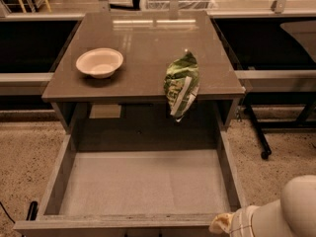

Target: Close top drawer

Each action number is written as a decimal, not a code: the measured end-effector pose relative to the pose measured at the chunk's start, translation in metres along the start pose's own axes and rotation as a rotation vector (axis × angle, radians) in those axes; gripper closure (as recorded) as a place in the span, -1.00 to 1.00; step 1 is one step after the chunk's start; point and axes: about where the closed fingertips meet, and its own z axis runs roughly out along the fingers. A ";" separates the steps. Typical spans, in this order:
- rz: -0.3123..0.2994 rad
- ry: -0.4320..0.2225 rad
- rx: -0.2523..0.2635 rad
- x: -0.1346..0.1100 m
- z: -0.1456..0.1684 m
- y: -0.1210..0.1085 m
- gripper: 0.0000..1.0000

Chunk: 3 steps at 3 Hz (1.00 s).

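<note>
The top drawer (143, 181) is pulled far out from under the grey-brown table (148, 38). Its pale grey floor is bare, and its front rail (118, 223) runs along the bottom edge of the view. The front panel and its handle are below the picture and hidden. Only my arm's white casing (291, 211) shows, at the bottom right, just outside the drawer's front right corner. The gripper itself is out of view below the frame.
A white bowl (99, 62) sits on the tabletop at the left. A green chip bag (181, 84) hangs over the table's front edge above the drawer. Dark shelving stands on both sides. A black wheeled leg (259, 132) stands on the speckled floor at the right.
</note>
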 end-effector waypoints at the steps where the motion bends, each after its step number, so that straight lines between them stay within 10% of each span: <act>1: -0.012 -0.010 0.015 0.006 0.017 0.002 0.41; 2: -0.046 -0.018 0.037 0.003 0.033 -0.008 0.97; 3: -0.066 0.010 0.068 0.003 0.047 -0.024 0.72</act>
